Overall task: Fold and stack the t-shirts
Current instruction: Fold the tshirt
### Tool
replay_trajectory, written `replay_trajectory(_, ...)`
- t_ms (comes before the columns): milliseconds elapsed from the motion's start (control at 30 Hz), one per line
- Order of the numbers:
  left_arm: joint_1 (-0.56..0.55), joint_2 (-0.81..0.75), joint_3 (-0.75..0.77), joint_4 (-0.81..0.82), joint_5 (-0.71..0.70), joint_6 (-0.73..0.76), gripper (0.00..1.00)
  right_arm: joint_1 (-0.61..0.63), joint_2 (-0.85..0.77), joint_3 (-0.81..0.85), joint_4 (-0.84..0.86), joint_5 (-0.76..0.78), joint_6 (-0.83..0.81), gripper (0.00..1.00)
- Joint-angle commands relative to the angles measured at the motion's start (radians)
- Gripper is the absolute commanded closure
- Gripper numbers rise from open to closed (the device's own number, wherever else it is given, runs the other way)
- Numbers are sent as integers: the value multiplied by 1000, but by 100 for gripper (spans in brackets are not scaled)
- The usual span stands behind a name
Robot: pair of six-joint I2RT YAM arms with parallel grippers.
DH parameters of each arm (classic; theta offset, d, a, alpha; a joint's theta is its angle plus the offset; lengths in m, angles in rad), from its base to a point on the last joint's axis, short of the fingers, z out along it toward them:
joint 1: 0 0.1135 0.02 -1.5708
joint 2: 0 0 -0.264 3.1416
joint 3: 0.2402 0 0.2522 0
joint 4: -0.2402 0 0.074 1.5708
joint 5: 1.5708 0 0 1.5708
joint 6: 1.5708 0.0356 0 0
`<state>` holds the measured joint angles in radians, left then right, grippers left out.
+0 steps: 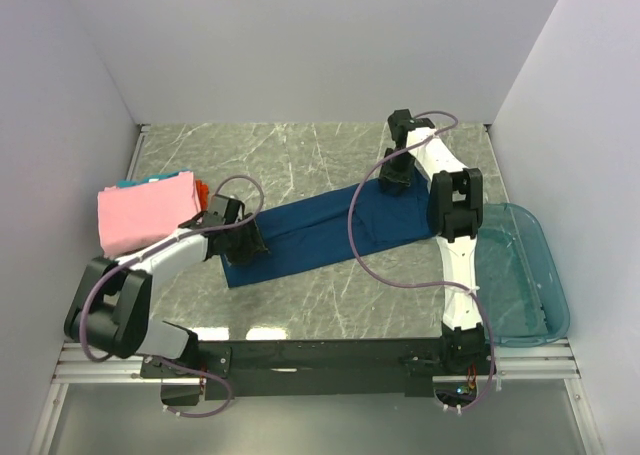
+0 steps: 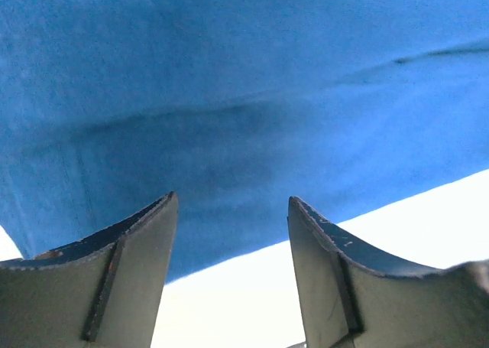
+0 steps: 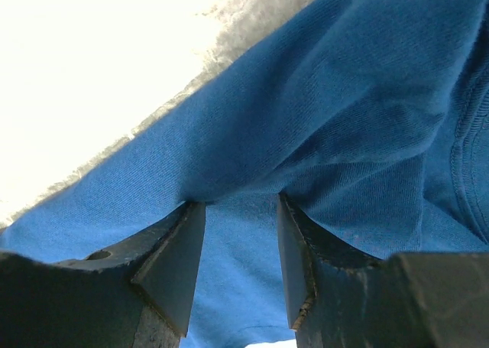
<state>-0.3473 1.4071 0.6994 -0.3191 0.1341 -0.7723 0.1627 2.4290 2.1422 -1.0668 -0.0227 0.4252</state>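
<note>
At the left claw: parted wide, gripping nothing, tips pointed down at the navy t-shirt just inside its near-left edge, with bright counter past the hem. Behind the claw, reaching low and almost flat toward the shirt's left end, elbow bent out to the left.

At the right claw: part open at a bunched fold of the same shirt, no cloth pinched between the tips, creases fanning outward from the fold. Behind it, stretched far forward along the shirt's right end, wrist turned down at the far-right corner.

Spread as a long slanted band on the counter, running from near left to far right.

Just left of the shirt's left end, a folded pink t-shirt, with slivers of an orange one and a teal one peeking out from under it.

Well to the right of the shirt, a translucent teal tub at the counter's edge.
</note>
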Motion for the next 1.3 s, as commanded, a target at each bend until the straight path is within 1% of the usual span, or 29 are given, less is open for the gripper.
replay_trajectory(0, -9, -100, 8, 14, 9, 2, 34, -9, -16, 31, 36, -38, -14, 51)
replay_trajectory(100, -9, -114, 78, -26, 2, 30, 32, -9, -56, 45, 48, -63, -14, 51)
replay_trajectory(233, 2, -60, 195, -35, -27, 91, 29, -11, -100, 87, 34, -80, -13, 50)
replay_trajectory(333, 30, 5, 230, -11, -19, 136, 28, -11, -145, 93, 13, -62, -2, 50)
replay_trajectory(400, 33, 33, 241, 0, -21, 148, 29, -11, -197, 53, 19, -59, 3, 51)
replay_trajectory(567, 33, 101, 200, 40, -30, 153, 30, -9, -320, -120, 67, -62, 12, 51)
replay_trajectory(667, 33, 122, 157, 66, -40, 145, 30, -9, -366, -275, 102, -83, 18, 51)
replay_trajectory(767, 33, 135, 120, 83, -45, 134, 30, -8, -406, -381, 142, -80, 29, 52)
replay_trajectory(867, 33, 130, 88, 94, -48, 116, 29, -8, -403, -427, 154, -80, 37, 52)
replay_trajectory(1000, 33, 101, 32, 98, -50, 94, 29, -6, -367, -439, 160, -80, 49, 53)
replay_trajectory(1267, 25, 55, -49, 100, -30, 59, 29, 1, -259, -407, 166, -79, 69, 54)
